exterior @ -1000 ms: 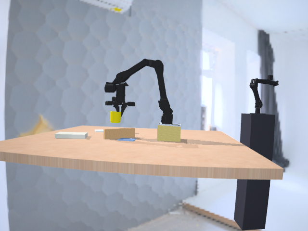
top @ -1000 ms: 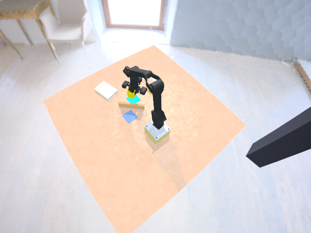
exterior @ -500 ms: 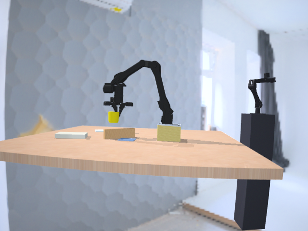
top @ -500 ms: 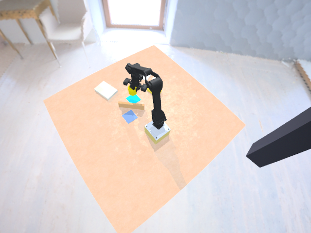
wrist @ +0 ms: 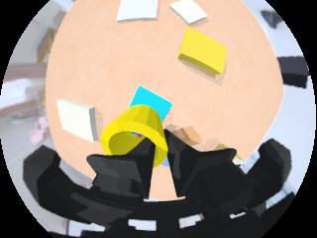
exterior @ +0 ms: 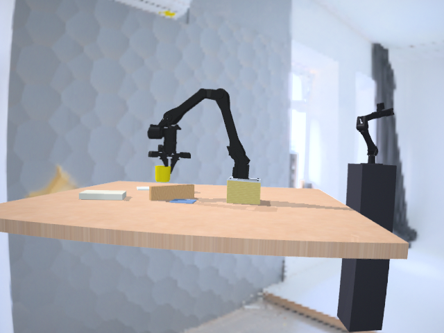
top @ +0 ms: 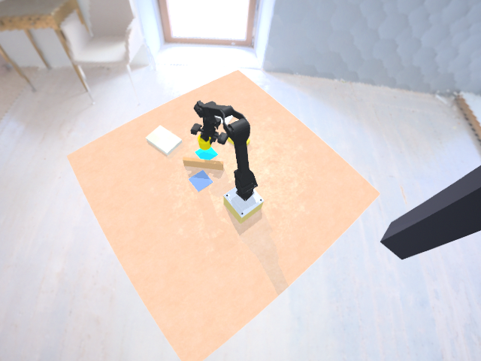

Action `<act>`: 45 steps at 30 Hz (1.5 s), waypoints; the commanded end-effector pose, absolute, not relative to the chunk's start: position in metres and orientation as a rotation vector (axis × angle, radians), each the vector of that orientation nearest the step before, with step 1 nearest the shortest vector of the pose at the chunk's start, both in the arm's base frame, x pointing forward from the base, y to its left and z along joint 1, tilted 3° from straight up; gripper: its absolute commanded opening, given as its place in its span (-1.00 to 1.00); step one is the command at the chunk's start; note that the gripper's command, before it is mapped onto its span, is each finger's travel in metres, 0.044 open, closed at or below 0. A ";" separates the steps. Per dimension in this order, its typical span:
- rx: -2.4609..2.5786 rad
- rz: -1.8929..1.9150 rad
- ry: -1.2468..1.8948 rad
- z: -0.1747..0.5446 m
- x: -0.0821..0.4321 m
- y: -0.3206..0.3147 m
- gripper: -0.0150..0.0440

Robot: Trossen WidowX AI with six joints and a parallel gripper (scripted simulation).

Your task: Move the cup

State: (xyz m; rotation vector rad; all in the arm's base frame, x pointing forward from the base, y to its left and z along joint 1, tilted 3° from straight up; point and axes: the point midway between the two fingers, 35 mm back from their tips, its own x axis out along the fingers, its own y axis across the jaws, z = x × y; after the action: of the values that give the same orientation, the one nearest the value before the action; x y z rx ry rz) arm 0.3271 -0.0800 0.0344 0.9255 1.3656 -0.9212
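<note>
My gripper (top: 209, 141) (exterior: 170, 169) (wrist: 159, 132) points down and is shut on the wall of the yellow cup (top: 204, 143) (exterior: 162, 174) (wrist: 145, 117). The cup hangs upright in the air, above table height. A few small marbles (wrist: 139, 135) show inside it in the wrist view. The cyan pad (top: 207, 154) (wrist: 148, 101) lies under or close to the cup, on the far side of the wooden barrier (top: 203, 163) (exterior: 172, 192); it is hidden in the exterior view. The blue pad (top: 201, 180) (exterior: 183, 201) lies bare on the near side.
A white block (top: 164, 138) (exterior: 103, 195) (wrist: 75, 119) lies left of the cyan pad. A yellow block (wrist: 203, 52) lies beyond it, partly behind the arm in the top view. Two flat white pieces (wrist: 139, 10) (wrist: 188, 11) lie farther out. The arm's base block (top: 241, 213) (exterior: 243, 191) stands right of the blue pad.
</note>
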 end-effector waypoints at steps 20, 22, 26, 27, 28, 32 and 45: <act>0.916 -0.926 1.378 -0.015 0.325 -0.081 -0.49; 0.916 -0.926 1.378 -0.019 0.324 -0.081 -0.49; 0.916 -0.927 1.378 -0.026 0.323 -0.081 -0.49; 0.916 -0.927 1.378 -0.027 0.323 -0.081 -0.49; 0.916 -0.927 1.378 -0.028 0.323 -0.081 -0.49; 0.916 -0.927 1.378 -0.028 0.323 -0.081 -0.49; 0.925 -0.924 1.371 -0.024 0.325 -0.081 -0.40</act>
State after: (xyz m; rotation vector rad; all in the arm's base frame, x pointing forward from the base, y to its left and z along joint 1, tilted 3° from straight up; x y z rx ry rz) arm 0.3243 -0.0807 -0.0248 0.9244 1.3723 -0.9241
